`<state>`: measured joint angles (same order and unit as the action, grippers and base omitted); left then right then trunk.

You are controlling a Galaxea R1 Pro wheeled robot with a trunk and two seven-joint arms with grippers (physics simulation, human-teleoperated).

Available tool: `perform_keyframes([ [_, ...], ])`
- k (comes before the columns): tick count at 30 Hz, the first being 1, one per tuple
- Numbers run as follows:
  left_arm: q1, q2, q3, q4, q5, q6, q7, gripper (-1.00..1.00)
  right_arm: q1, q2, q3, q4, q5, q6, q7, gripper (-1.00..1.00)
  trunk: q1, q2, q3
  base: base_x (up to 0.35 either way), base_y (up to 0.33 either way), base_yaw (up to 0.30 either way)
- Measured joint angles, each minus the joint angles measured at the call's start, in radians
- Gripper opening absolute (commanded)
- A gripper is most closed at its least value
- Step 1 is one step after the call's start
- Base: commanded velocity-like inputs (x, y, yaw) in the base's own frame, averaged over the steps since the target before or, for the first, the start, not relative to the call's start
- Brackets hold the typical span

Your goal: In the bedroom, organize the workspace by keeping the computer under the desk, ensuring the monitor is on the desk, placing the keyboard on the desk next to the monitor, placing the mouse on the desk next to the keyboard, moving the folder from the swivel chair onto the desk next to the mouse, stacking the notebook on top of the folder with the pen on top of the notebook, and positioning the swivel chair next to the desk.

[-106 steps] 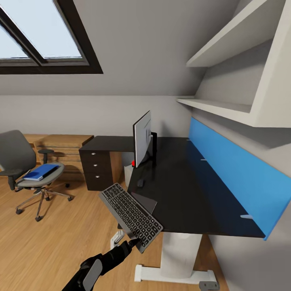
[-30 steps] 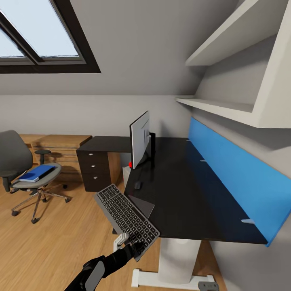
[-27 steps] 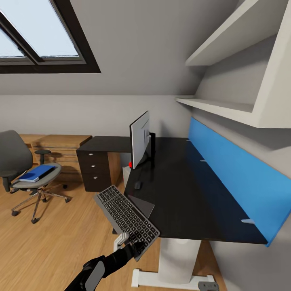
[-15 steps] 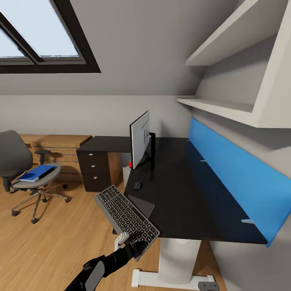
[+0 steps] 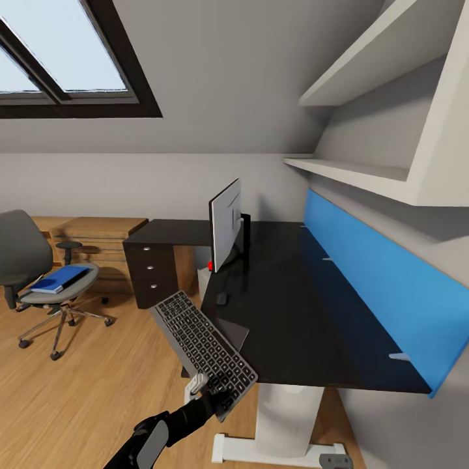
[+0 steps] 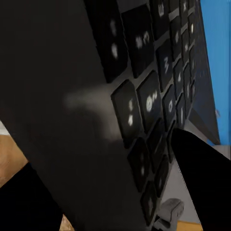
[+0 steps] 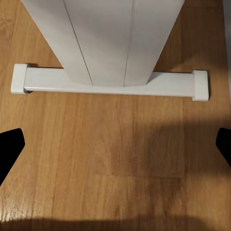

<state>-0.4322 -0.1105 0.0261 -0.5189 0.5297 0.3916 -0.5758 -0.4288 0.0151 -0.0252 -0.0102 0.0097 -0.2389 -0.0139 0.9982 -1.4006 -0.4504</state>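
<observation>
At the near front edge of the desk point(image 5: 306, 312), the left gripper point(image 5: 213, 395) is clamped on the near end of the keyboard point(image 5: 202, 344), which slants up and away from the fingers with its far end raised beside the desk's front edge. Part of the keyboard overlaps a dark flat notebook point(image 5: 233, 331) lying at that edge. The left wrist view shows the black keys point(image 6: 144, 101) close up against a dark finger point(image 6: 202, 183) pressed at the frame's edge. The left arm point(image 5: 163, 430) reaches up from low beside the desk's white leg point(image 5: 283, 417), forearm angled toward the desk.

On the desk, the monitor point(image 5: 225, 225) stands upright on its black stand near the far corner, seen edge-on, and the small dark mouse point(image 5: 221, 298) lies on the top near the stand, between monitor and keyboard. A pale thin clip sits at the desk's near right end, just beside the blue wall panel point(image 5: 384, 286). A light grey computer point(image 5: 205, 281) shows partly under the desk, below the monitor, next to the dark drawer unit point(image 5: 155, 273).

Well apart from the desk, the swivel chair point(image 5: 39, 273) stands on the wood floor point(image 5: 85, 391), its seat holding the blue folder point(image 5: 60, 279).

Below the desk, the right wrist view looks down on the white leg's foot bar point(image 7: 110, 86), with the right gripper point(image 7: 115, 144) spread wide, dark fingertips point(image 7: 9, 144) at either side.
</observation>
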Motion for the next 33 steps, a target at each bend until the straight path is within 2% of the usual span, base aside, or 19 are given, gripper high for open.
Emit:
perform_keyframes([
  [13,0.0,0.001,0.002,0.0,0.002,0.003,0.002,-1.0,0.0,0.0,-0.001,0.0,0.0,0.0,-0.001,1.0,0.0,0.0,0.0,0.0,0.0,0.0],
  [33,0.0,0.006,0.002,0.0,-0.007,-0.003,-0.002,-1.0,0.0,0.0,0.0,-0.001,0.0,0.0,0.0,1.0,-0.077,0.14,0.063,0.0,0.0,0.0],
])
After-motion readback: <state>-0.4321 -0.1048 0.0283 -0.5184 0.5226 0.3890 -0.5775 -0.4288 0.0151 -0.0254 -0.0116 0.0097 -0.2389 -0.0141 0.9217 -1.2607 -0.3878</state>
